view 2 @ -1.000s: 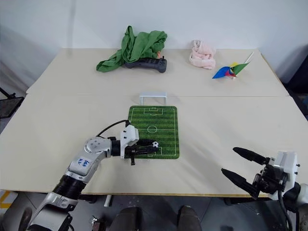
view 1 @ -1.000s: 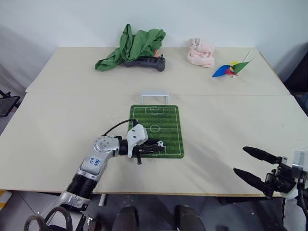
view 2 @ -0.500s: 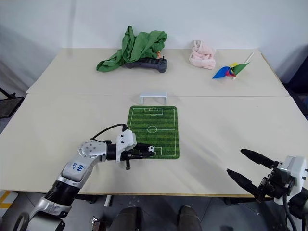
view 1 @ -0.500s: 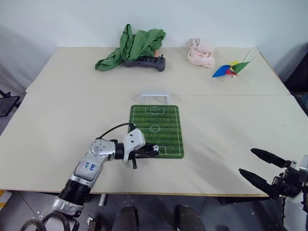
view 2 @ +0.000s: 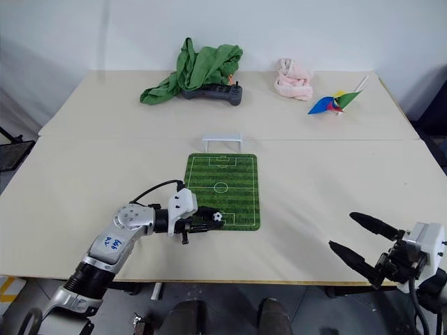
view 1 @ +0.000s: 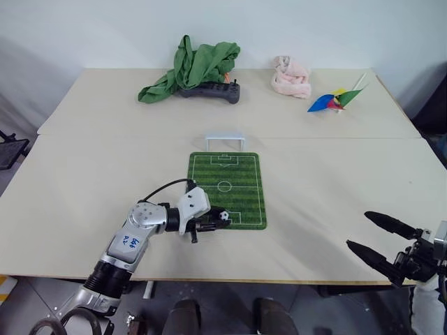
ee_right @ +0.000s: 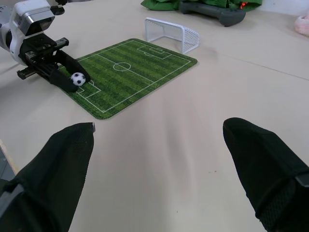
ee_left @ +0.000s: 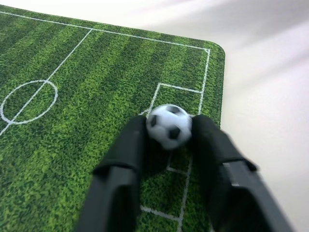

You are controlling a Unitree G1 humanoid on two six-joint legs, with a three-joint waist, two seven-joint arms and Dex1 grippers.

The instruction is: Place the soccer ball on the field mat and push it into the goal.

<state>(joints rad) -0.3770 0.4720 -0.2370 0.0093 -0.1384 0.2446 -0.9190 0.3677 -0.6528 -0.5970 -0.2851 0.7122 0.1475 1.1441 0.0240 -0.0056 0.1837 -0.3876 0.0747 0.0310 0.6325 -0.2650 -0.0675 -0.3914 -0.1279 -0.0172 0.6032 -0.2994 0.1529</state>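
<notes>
The soccer ball is tiny, white with black patches. It sits between the two black fingertips of my left gripper, which touch it on either side. It is low over the near goal box of the green striped field mat. The small white goal stands on the table just past the mat's far end. At the table's near right edge, far from the mat, my right gripper hangs open with nothing in it. In the right wrist view its fingers spread wide toward the mat and goal.
At the back of the table lie a green cloth over a dark controller, a pink cloth and a coloured pinwheel. Bare tabletop surrounds the mat on both sides.
Compared with a second ago, my left gripper and the ball sit slightly nearer the mat's near edge. My grippers and the ball have moved only slightly in the last half second.
</notes>
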